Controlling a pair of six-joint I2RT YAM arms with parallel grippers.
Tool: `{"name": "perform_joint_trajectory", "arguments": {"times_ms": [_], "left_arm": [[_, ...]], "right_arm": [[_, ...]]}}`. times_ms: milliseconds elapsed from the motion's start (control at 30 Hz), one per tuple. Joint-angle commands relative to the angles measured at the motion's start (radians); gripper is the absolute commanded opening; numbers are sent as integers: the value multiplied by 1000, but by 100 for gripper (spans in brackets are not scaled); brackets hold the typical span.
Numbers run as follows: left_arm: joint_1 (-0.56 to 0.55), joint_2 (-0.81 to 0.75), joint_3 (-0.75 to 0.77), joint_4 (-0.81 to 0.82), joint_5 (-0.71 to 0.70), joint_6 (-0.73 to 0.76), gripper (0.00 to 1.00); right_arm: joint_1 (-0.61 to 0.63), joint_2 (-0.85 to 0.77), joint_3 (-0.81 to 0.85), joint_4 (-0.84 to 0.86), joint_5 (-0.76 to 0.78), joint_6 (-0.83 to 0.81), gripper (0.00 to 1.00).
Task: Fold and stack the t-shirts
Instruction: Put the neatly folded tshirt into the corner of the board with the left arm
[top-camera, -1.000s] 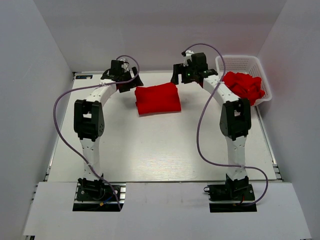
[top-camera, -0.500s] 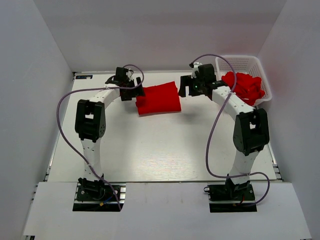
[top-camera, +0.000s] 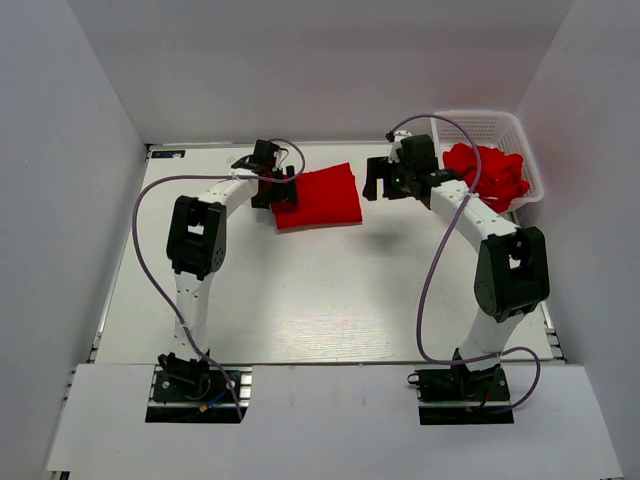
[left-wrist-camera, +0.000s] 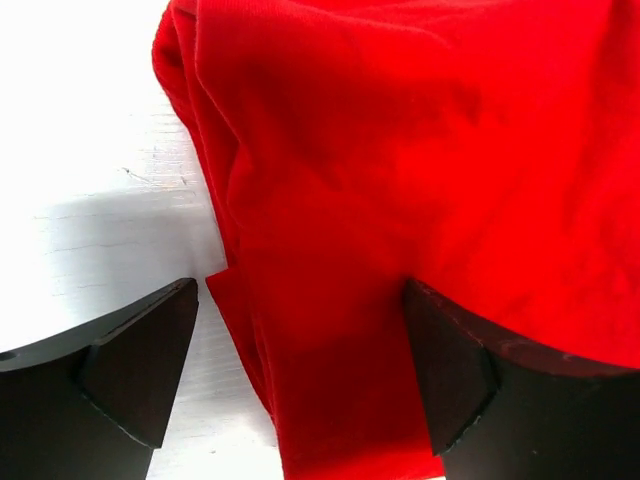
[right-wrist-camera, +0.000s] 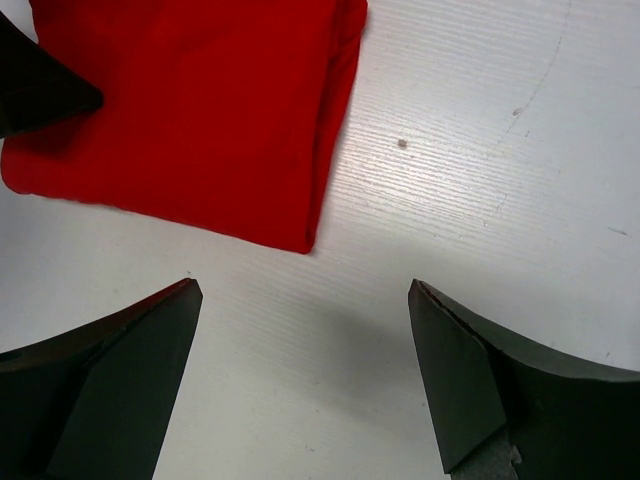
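Note:
A folded red t-shirt (top-camera: 322, 197) lies flat at the back middle of the table. My left gripper (top-camera: 276, 192) is at its left edge, jaws open. In the left wrist view the shirt's layered edge (left-wrist-camera: 330, 330) lies between the two fingers (left-wrist-camera: 140, 365), which are not pressed on it. My right gripper (top-camera: 384, 186) hovers open just right of the shirt. Its wrist view has the shirt's corner (right-wrist-camera: 200, 110) ahead and bare table between its fingertips (right-wrist-camera: 490, 375). More crumpled red t-shirts (top-camera: 488, 172) fill the basket.
The white mesh basket (top-camera: 503, 127) stands at the back right corner beside the right arm's forearm. White walls close in the table on the left, back and right. Purple cables loop off both arms.
The left arm has come in on the folded shirt. The left gripper slid right onto its left edge. The right gripper moved away while its elbow swung right.

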Motion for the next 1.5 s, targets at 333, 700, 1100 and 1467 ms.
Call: {"name": "perform_joint_trajectory", "arguments": {"times_ms": [333,700,1100,1467], "left_arm": [[-1,47,-16,-25,7,-1,48],[19,2,47,27,-2,163,0],[122,76,402,-174,-391,310,0],[248,120,495,-56,-526,451,0]], "right_arm": [[-6,-69,-31,12,23,9,90],[-6,-181,-139,4,139,10,90],[-7,-234,-229,46,229,67,90],[-11,-144,-117,15,216,52,90]]}}
